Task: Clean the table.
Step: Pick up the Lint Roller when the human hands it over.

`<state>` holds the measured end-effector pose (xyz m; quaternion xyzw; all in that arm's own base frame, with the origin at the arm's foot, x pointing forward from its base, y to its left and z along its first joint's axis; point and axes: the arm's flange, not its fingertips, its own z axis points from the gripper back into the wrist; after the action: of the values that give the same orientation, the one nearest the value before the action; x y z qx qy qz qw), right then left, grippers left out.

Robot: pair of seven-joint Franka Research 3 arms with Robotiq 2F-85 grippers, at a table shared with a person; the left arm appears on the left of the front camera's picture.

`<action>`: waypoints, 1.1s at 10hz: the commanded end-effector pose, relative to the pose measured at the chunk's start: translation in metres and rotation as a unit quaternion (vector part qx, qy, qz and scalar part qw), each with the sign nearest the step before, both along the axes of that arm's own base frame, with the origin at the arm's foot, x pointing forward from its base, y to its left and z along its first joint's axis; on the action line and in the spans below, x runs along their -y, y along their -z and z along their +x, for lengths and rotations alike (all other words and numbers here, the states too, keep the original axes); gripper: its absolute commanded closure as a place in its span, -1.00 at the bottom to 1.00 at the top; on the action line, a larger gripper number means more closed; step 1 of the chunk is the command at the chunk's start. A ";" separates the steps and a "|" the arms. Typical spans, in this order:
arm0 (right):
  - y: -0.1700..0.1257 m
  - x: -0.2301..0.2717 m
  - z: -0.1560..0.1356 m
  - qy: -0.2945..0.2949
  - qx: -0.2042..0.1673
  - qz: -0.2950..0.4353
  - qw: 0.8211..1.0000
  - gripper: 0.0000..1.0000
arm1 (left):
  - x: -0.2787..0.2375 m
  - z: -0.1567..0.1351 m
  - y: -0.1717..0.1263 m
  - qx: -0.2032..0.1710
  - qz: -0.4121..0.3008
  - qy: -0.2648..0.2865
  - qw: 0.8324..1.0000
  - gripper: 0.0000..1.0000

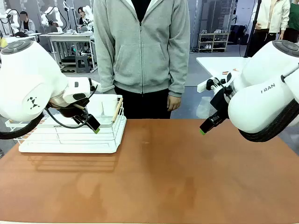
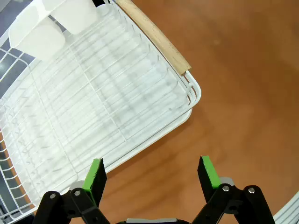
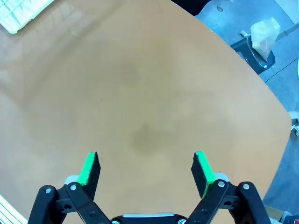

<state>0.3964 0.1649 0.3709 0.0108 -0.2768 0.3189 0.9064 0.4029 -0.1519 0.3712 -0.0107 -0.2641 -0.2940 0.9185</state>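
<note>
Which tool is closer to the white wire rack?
The left tool, open at the edge of the rack; the right tool hangs over bare table, well apart from it.

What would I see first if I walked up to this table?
Two big white robot arms lean in from both sides, with the left gripper above the corner of a white wire rack and the right gripper above the reddish-brown table, both open. A person in a grey hoodie stands at the far edge.
</note>
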 end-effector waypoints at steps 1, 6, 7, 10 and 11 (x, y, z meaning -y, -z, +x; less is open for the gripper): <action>0.000 0.000 0.000 0.000 0.000 0.000 1.000 -1.00 | 0.000 0.000 -0.001 0.001 0.000 0.000 1.000 -1.00; 0.000 0.000 0.000 0.000 0.000 0.000 1.000 -1.00 | 0.000 0.000 -0.001 0.001 0.000 0.000 1.000 -1.00; 0.000 0.000 0.000 0.000 0.000 0.000 1.000 -1.00 | 0.000 0.000 -0.001 0.001 0.000 0.000 1.000 -1.00; 0.000 0.000 0.000 0.000 0.000 0.000 1.000 -1.00 | 0.000 0.000 -0.001 0.001 0.000 0.000 1.000 -1.00; 0.000 0.000 0.000 0.000 0.000 0.000 1.000 -1.00 | 0.000 0.000 -0.001 0.001 0.000 0.000 1.000 -1.00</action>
<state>0.3965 0.1646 0.3709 0.0105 -0.2768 0.3190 0.9064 0.4025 -0.1529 0.3712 -0.0105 -0.2641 -0.2950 0.9182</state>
